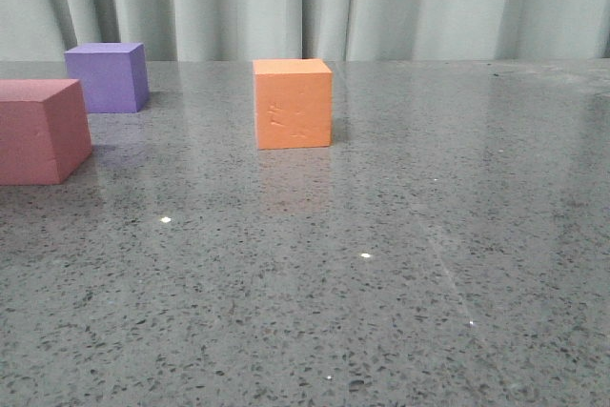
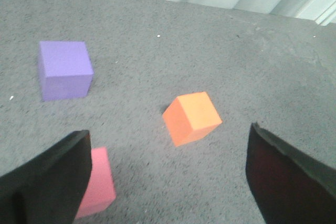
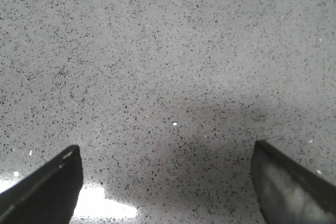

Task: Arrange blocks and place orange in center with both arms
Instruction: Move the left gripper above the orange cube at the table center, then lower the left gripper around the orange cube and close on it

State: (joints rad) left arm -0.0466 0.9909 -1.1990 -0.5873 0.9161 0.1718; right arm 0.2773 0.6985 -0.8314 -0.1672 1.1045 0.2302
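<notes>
Three foam cubes stand on the grey speckled table (image 1: 400, 264), all resting flat on it and apart from one another. Front view: the orange cube (image 1: 293, 103) stands near mid-table, upright, with faint scuffs on the face toward the camera. From it, the purple cube (image 1: 108, 76) lies at about 10 o'clock, farther back near the pale curtain (image 1: 315, 2). The pink-red cube (image 1: 40, 131) lies at about 8 o'clock from the orange one, at the left edge of the frame and partly cut off by it. Neither gripper appears in this view.

Left wrist view: all three cubes show from above, which the front view does not give. The left gripper (image 2: 168, 179) has its fingers (image 2: 50, 182) spread wide and holds nothing; it hangs above the table. The orange cube (image 2: 191, 117) sits beyond the gap between the fingers, untouched. One finger partly hides the pink-red cube (image 2: 100, 184). The purple cube (image 2: 65, 70) is farther off, clear of both fingers.

Right wrist view: only bare table (image 3: 168, 66) shows, no cube. The right gripper (image 3: 168, 182) is likewise wide open and empty, its fingers (image 3: 44, 190) above the speckled surface with a soft shadow between them.
</notes>
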